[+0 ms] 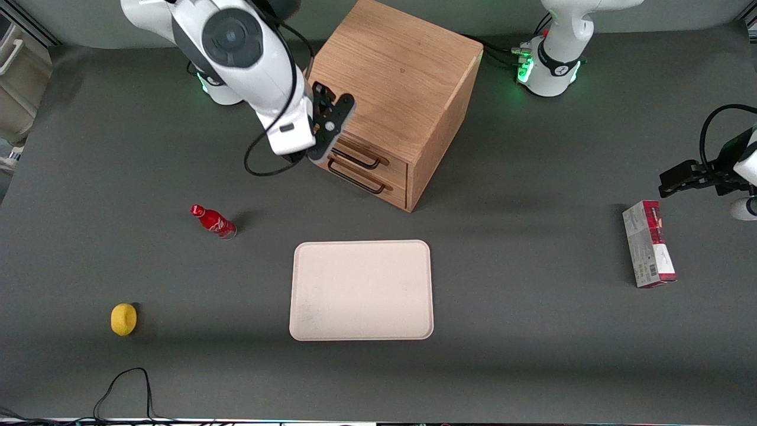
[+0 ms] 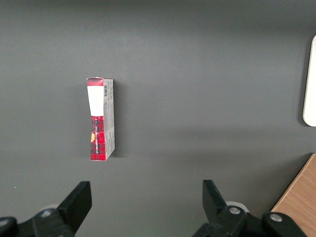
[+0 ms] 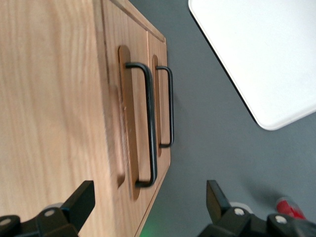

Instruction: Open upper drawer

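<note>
Two drawers shut | tray nearest camera | cabinet farther | upper drawer flush, topmost; rigid wood, likely slides stiffly | take its thin, slick-looking black bar handle mid-span | gripper spread wide, empty, above handle.

My gripper hangs at the front edge of the wooden cabinet, just above the upper drawer and its black handle. Both drawers sit flush and closed. Nearer the camera lies a pale tray.
</note>
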Controlling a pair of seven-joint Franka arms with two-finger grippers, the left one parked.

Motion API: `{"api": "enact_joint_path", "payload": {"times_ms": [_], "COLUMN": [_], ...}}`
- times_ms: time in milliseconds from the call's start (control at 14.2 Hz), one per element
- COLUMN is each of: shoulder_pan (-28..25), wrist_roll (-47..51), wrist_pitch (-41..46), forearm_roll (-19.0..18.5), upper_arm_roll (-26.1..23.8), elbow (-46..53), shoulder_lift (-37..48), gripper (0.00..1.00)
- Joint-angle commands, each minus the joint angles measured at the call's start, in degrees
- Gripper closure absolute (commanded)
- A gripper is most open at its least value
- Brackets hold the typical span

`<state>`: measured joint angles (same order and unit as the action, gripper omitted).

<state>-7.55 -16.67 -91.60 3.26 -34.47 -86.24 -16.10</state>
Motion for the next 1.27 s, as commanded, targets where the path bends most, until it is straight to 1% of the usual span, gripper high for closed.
{"api": "enact_joint_path", "payload": {"times_ms": [0,141,423,563,704,775,1197], "shoulder_pan": [-0.5,-0.4,-0.4,-0.4,-0.4,-0.4,-0.1], "wrist_roll": [-5.4,-6.2,-9.3,-9.4,-9.5,-10.1,-11.5], "wrist_pitch": [-2.7,-6.3,-10.4,-12.8,-14.9,-15.4,-19.0], "forearm_roll": [1.2,1.2,1.0,-0.3,-0.8,-1.4,-2.4], "upper_arm_roll": [0.0,0.1,0.4,0.4,0.4,0.4,0.5], "elbow": [-0.1,-2.6,-6.3,-8.4,-10.3,-10.8,-13.2], "shoulder_lift": [-1.8,-1.7,-1.7,-1.7,-1.7,-1.8,-2.6], "gripper": [0.00,0.00,0.00,0.00,0.00,0.00,0.00]}}
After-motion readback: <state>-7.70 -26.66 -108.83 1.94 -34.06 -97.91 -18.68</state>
